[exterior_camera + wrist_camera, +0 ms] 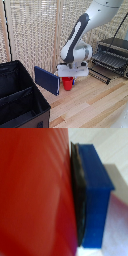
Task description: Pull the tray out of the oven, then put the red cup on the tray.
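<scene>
My gripper is shut on the red cup, which is low over the wooden table near the middle of the exterior view. In the wrist view the red cup fills most of the picture, and a blue finger presses its black pad against the cup's side. The oven stands at the exterior view's right with its door down. The tray, a dark rack of thin bars, sticks out of the oven's front over the open door. Whether the cup touches the table I cannot tell.
A large black fabric box fills the exterior view's lower left. A flat dark blue panel stands tilted just beside the cup. A woven screen backs the wooden table.
</scene>
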